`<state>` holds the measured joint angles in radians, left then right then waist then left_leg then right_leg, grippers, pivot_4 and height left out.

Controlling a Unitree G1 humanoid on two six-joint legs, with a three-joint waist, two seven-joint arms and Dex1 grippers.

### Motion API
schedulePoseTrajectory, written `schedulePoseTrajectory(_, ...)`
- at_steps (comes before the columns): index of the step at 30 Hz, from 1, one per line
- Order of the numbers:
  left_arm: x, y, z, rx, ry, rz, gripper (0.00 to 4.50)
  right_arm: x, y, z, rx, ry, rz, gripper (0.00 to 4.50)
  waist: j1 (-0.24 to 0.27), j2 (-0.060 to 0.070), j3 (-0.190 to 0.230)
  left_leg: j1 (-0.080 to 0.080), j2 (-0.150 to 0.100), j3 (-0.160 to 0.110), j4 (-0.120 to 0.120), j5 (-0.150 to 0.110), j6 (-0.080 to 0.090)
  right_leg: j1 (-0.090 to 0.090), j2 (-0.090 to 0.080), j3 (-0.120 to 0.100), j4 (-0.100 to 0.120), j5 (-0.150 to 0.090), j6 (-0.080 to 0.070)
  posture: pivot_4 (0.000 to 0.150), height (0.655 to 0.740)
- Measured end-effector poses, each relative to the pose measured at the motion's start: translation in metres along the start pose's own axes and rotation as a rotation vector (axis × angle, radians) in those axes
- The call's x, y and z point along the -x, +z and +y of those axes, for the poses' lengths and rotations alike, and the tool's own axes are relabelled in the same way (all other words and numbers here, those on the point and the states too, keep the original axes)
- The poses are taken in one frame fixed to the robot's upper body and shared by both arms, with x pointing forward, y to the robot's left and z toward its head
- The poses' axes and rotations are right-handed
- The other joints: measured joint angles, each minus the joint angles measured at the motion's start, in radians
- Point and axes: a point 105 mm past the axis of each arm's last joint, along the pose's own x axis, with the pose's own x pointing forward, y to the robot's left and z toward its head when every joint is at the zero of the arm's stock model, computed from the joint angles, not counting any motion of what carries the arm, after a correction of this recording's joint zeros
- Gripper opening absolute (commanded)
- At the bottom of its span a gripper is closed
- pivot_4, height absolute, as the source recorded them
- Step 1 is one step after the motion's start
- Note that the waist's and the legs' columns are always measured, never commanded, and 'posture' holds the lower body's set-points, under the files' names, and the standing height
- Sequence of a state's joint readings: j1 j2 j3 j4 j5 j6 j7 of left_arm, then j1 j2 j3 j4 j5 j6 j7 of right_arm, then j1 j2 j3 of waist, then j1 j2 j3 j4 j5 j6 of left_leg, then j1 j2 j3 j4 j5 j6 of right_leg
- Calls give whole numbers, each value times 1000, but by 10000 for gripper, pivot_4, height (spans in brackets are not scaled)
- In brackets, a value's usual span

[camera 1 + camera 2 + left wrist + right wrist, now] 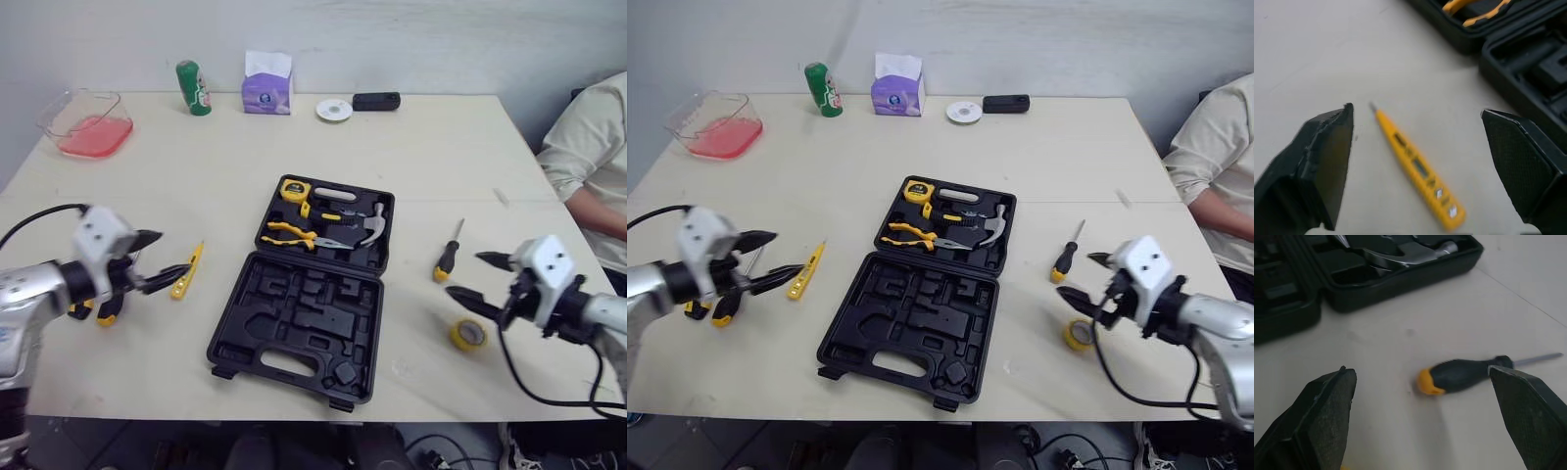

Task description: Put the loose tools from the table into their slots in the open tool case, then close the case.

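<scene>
The black tool case [294, 338] lies open at the table's middle. Its far half holds a tape measure [293, 189], yellow-handled pliers [290, 233] and a hammer [372, 225]; the near half shows bare slots. A yellow tester pen [186, 271] lies left of the case, just beyond the tips of my open left gripper [168, 257]; the left wrist view shows the pen [1418, 171] between the fingers. Right of the case lies a black and yellow screwdriver [448, 257], ahead of my open right gripper [467, 274]. A yellow tape roll [468, 334] sits below that gripper.
A yellow-handled tool [106, 311] lies partly hidden under my left arm. Along the far edge stand a clear container with red contents [86, 125], a green can [194, 88], a tissue box [267, 83], a white disc [334, 110] and a black object [376, 101]. A person [593, 166] sits at the right.
</scene>
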<state>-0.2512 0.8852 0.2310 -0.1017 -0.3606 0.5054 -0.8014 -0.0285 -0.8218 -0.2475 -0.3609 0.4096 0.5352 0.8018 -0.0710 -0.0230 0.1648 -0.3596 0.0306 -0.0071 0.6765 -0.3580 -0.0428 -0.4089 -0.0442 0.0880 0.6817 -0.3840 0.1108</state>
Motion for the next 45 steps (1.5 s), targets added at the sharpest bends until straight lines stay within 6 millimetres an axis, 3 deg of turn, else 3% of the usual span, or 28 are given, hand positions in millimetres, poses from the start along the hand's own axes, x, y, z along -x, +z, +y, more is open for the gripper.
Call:
schedulePoseTrajectory(7, -54, -9, -16, -19, -65, 58, 2961, -34, 1, 32, -11, 55, 19, 376, 0, 0, 0, -1, -1, -1, 5, 0, 1, -1, 1, -1, 0, 1, 1, 1500, 7400)
schedulePoseTrajectory(8, -66, -10, -20, -20, -78, 64, 211, -41, 0, 40, -12, 74, 26, 0, 3, 0, 0, -1, -1, -2, 6, 0, 1, -1, 0, -1, 0, 1, 1, 1500, 7400)
schedulePoseTrajectory(10, -79, -11, -26, -21, -93, 70, 211, -48, -5, 49, -10, 97, 46, 0, 6, 0, 0, -2, -1, -1, 6, 0, 1, -2, 0, -1, 0, 1, 2, 1500, 7400)
schedulePoseTrajectory(18, -106, -4, -33, -35, -117, 38, 211, -69, 0, 51, 44, 71, 50, 0, 17, -1, 0, -9, -2, -7, 9, 0, 0, -6, -1, -3, 1, 1, 2, 1500, 7400)
schedulePoseTrajectory(22, -109, -2, -33, -27, -120, 31, 211, -74, 0, 48, 69, 66, 63, 0, 18, -1, 0, -9, -3, -8, 9, 0, 0, -6, -1, -4, 1, 1, 2, 1500, 7400)
schedulePoseTrajectory(30, -106, 1, -39, -21, -160, 32, 211, -78, 3, 46, 100, 77, 71, 0, 15, -1, 0, -10, -3, -9, 9, 0, 0, -6, -1, -4, 2, 1, 2, 1500, 7400)
schedulePoseTrajectory(35, -84, -9, -57, -43, -240, 70, 211, -79, 5, 48, 195, 119, 91, 0, 9, -1, 0, -9, -3, -10, 7, 0, 0, -7, 0, -3, 2, 1, 2, 1500, 7400)
schedulePoseTrajectory(45, -71, -16, -65, -30, -243, 93, 211, -82, 7, 53, 247, 199, 96, 0, 10, -1, -1, -8, -3, -10, 8, 0, 0, -7, 1, -3, 1, 1, 2, 1500, 7400)
